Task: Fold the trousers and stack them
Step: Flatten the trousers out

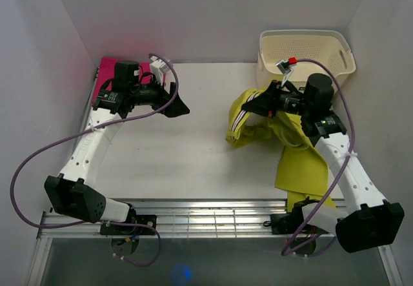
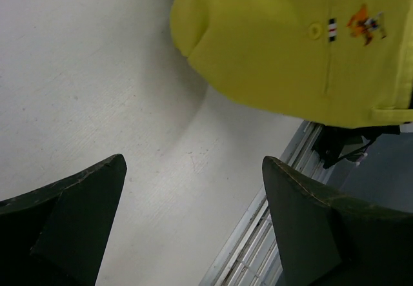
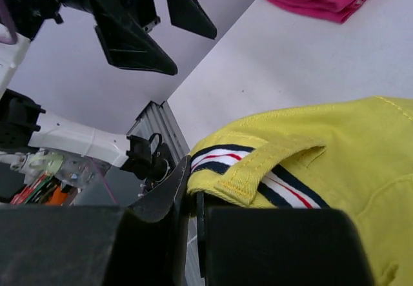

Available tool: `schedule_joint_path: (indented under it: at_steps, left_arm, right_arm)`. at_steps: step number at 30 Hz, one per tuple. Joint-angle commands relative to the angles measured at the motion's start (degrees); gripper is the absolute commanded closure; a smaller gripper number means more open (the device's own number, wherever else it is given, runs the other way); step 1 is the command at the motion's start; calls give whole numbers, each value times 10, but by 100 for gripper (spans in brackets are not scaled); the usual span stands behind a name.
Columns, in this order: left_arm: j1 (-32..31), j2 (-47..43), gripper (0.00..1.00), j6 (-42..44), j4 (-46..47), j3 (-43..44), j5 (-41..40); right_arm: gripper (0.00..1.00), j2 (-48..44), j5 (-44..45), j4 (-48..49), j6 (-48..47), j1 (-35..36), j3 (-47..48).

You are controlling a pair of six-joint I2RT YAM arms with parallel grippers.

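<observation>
Right gripper (image 3: 192, 192) is pinched shut on just the striped waistband edge (image 3: 258, 170) of the lime trousers (image 1: 302, 163), which hang in the air over the right side of the table (image 1: 187, 157) in front of the basket (image 1: 335, 50), one end trailing over the near rail (image 1: 213, 212). Left gripper (image 1: 177, 105) hangs spread wide, empty, near the pink cloth (image 1: 105, 73). A thin bite like that could slip on a pull, and that trailing end might snag the rail.

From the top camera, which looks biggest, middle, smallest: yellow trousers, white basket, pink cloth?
1. Lime-yellow fabric trousers
2. Cream perforated plastic basket
3. Folded magenta-pink cloth, partly hidden behind the left arm, so its real size is unsure.
</observation>
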Motion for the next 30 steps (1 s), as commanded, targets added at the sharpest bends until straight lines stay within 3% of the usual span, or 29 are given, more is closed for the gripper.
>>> schedule_joint_path:
  at_steps: [1, 5, 7, 10, 13, 14, 16, 18, 19, 20, 22, 24, 25, 26, 28, 29, 30]
  left_arm:
    - [0, -64, 2, 15, -28, -22, 32]
    - [5, -114, 2, 8, -22, -84, 12]
    - [10, -137, 2, 2, -9, -115, -4]
    - [52, -144, 2, -33, -8, -135, -9]
    - [143, -144, 2, -61, 3, -145, 30]
    - [209, -144, 2, -84, 9, -148, 62]
    - [260, -146, 2, -110, 33, -150, 83]
    - [332, -148, 2, -142, 45, -146, 107]
    - [349, -148, 2, -146, 52, -143, 115]
    - [364, -147, 2, -141, 51, -130, 123]
    - [360, -144, 2, -96, 41, -117, 139]
    - [343, -130, 2, -37, 27, -104, 134]
    - [323, -120, 4, -2, -24, -94, 118]
    - [258, -111, 5, 37, -45, -86, 87]
    - [182, -118, 7, 101, -57, -107, 0]
    - [61, -123, 7, 114, -48, -132, -61]
    - [60, -123, 7, 114, -49, -140, -62]
  right_arm:
    - [92, 34, 83, 149, 61, 87, -30]
    - [92, 131, 150, 87, -29, 197, 11]
    - [92, 166, 177, 114, -36, 237, 20]
    - [92, 252, 210, 132, -46, 310, 86]
    - [91, 344, 237, 99, -83, 365, 211]
    - [82, 385, 239, 95, -83, 380, 237]
    - [50, 413, 224, 88, -72, 384, 296]
    - [40, 419, 225, 67, -99, 382, 320]
    - [25, 412, 232, 50, -116, 377, 323]
    - [21, 385, 230, 26, -133, 357, 316]
    - [11, 329, 203, -35, -191, 308, 287]
    - [9, 294, 186, -111, -283, 269, 271]
    - [9, 278, 189, -156, -316, 228, 264]
    - [8, 246, 198, -245, -361, 208, 244]
    - [8, 211, 229, -321, -437, 168, 208]
    - [8, 152, 261, -383, -539, 105, 127]
    - [8, 151, 284, -384, -540, 104, 126]
